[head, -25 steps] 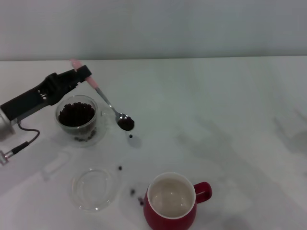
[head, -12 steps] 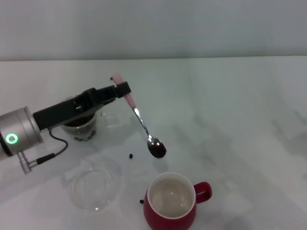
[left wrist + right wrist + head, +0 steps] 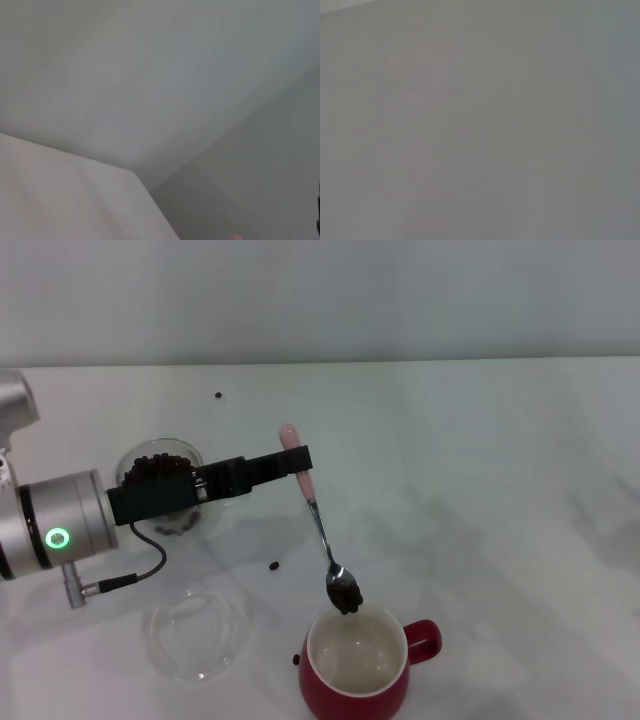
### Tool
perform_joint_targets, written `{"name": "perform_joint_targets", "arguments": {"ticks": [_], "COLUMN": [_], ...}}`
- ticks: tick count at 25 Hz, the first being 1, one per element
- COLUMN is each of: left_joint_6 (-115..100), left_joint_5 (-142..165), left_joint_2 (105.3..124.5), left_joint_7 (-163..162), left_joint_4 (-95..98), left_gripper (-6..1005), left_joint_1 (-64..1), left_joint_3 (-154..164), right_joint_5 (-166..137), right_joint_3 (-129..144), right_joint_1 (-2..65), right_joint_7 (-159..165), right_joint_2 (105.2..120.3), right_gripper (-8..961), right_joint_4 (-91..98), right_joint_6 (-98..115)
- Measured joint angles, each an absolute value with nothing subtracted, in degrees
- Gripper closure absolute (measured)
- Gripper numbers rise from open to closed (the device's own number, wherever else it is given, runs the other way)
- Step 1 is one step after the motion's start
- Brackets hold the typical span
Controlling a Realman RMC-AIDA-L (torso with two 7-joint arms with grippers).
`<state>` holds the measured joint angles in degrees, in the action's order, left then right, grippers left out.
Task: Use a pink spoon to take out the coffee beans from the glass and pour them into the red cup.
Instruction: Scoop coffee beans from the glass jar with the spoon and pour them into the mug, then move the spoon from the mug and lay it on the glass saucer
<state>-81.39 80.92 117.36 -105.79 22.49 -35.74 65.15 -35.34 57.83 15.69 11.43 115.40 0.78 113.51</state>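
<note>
Since a moment ago, the left end effector [image 3: 296, 459] has swung right and nearer, away from the glass [image 3: 160, 489], carrying the pink spoon [image 3: 318, 522] clamped by its pink handle. Its bowl, loaded with coffee beans [image 3: 347, 598], now hangs just over the far rim of the red cup [image 3: 356, 665], near the front edge. That likely puts the task at the pour: a tilt should drop the load inside. Several stray beans lie on the tabletop [image 3: 480, 460]. No right arm is visible.
</note>
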Motion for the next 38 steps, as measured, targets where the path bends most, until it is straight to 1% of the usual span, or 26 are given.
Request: {"name": "perform_joint_targets", "arguments": {"ticks": [8,16,25,30,35,38], "left_joint_6": [-81.3,-81.4,-81.9,-82.0,-82.3,-82.2], "left_joint_5": [86.3,91.5,91.1,90.4,89.4,89.5], "left_joint_2": [117.59,118.70,118.74,118.10,117.17,117.01], "left_joint_7": [-104.0,-100.6,-99.8,-101.5,-101.4,-100.0], "left_joint_4": [28.0,34.7,38.0,41.8,43.2,42.3], "left_gripper": [875,874,874,875,875,875], "left_joint_1": [-36.0,-36.9,-38.2,-35.2,-30.0,-27.2], "left_joint_3": [65.1,66.4,67.3,65.9,61.4,58.3], "right_joint_5": [-35.3,-35.1,-34.9,-34.8,-34.4,-33.6], "right_joint_3": [57.8,57.6,57.4,57.3,57.2,57.2], "right_joint_1": [15.6,15.6,15.6,15.6,15.7,15.9], "right_joint_7": [11.4,11.4,11.4,11.4,11.4,11.4], "right_joint_2": [115.40,115.40,115.37,115.31,115.31,115.31], "right_gripper": [270,269,270,269,270,270], "right_joint_4": [0.7,0.2,0.2,0.2,0.5,0.6], "right_joint_6": [113.7,113.7,113.4,113.2,112.8,112.5]}}
